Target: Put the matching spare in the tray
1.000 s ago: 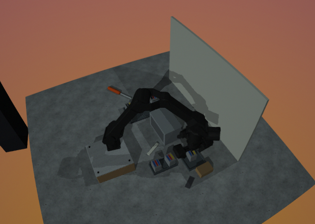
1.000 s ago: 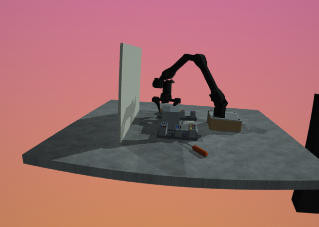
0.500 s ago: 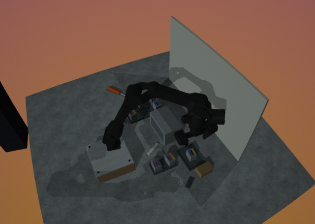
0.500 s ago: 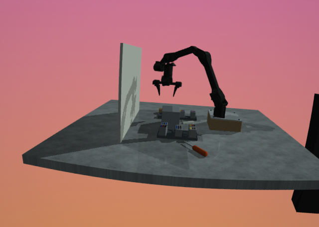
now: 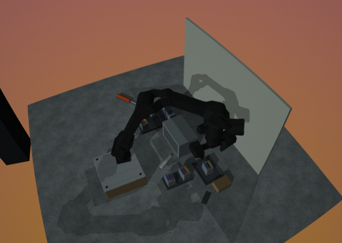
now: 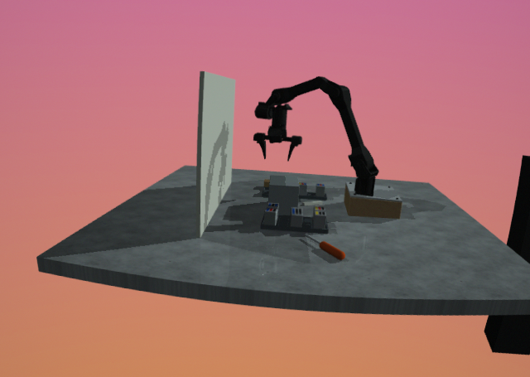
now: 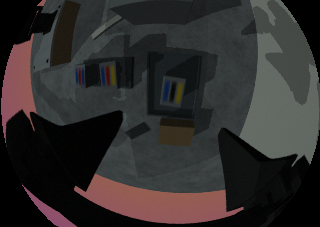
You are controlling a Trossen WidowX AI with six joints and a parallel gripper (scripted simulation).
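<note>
Tool (image 6: 277,147) hangs fully open and empty above the tray (image 5: 199,173); the striped spare (image 5: 207,166) sits inside the tray, apparently released as the task requires.

The spare in the tray (image 5: 207,167) is white with blue, yellow and dark stripes. The tray (image 5: 218,172) is dark grey. The block (image 5: 222,183) beside it is tan. The screwdriver (image 6: 332,250) handle is orange. The panel (image 5: 226,91) is pale grey-green; the arm (image 6: 342,108) is black.
</note>
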